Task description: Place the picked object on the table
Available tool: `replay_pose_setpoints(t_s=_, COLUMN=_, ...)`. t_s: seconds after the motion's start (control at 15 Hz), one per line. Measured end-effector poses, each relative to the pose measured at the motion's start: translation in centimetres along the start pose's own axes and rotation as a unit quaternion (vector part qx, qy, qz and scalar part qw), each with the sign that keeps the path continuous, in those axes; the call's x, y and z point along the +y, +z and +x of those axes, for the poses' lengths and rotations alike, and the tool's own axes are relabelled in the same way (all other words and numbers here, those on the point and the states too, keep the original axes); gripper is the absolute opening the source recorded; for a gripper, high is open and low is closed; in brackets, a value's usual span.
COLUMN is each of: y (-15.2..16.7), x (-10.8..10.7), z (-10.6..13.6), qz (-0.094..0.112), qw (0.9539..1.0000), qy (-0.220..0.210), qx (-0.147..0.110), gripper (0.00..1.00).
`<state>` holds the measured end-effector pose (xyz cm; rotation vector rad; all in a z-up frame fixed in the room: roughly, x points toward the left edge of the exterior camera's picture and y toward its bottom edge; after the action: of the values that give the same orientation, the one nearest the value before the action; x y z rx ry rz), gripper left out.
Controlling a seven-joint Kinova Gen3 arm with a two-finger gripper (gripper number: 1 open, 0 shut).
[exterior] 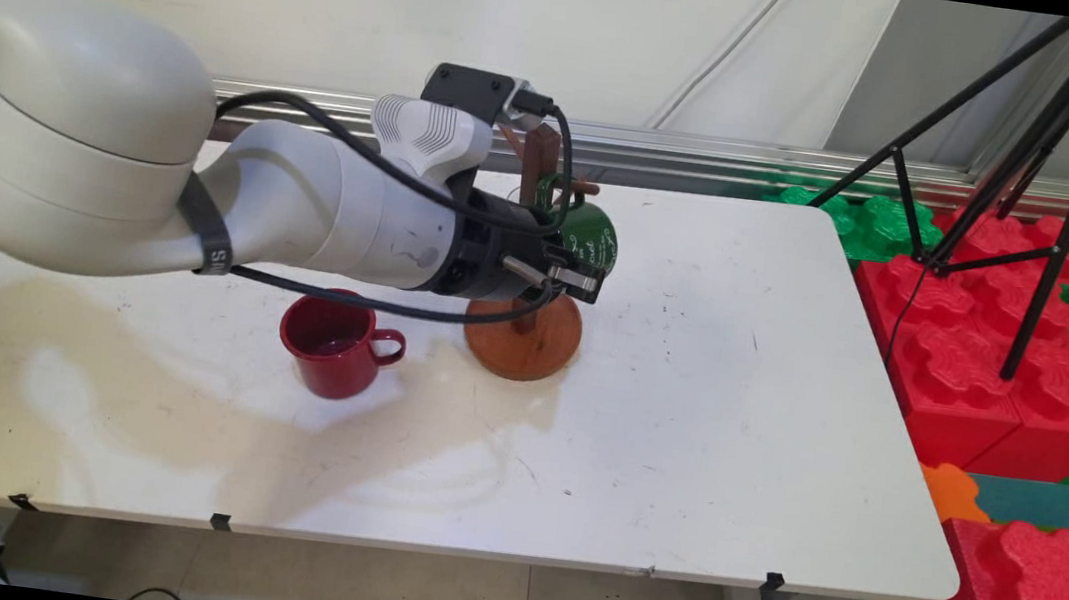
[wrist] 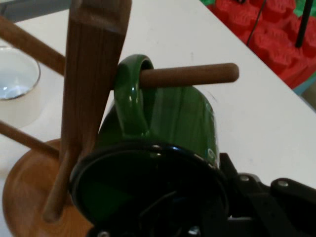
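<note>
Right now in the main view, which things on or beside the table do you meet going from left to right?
Red enamel mug → round wooden base of the mug tree → black tripod standing on red and green foam blocks.

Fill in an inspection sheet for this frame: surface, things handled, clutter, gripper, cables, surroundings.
Surface: white table, shadowed by the arm at its left and middle.
Things handled: green mug hangs by its handle on a peg of the wooden mug tree.
Clutter: red mug upright beside the tree's base; a white mug shows only in the hand view.
Gripper: gripper at the green mug's rim; open or shut cannot be told.
Cables: black cables run along the arm.
Surroundings: red and green foam blocks, black tripod, wall behind.
</note>
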<state>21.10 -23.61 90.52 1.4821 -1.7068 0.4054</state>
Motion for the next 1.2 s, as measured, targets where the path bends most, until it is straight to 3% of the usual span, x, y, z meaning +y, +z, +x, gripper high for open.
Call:
replay_pose_setpoints(t_s=0.53, y=-1.7, x=0.6, z=-0.2, qz=-0.007, qw=0.9996, qy=0.026, qx=-0.003, gripper=0.0)
replay_pose_setpoints(t_s=1.2, y=-2.4, x=2.1, z=0.9, qz=-0.044, qw=0.9941, qy=0.099, qx=0.0, gripper=0.0)
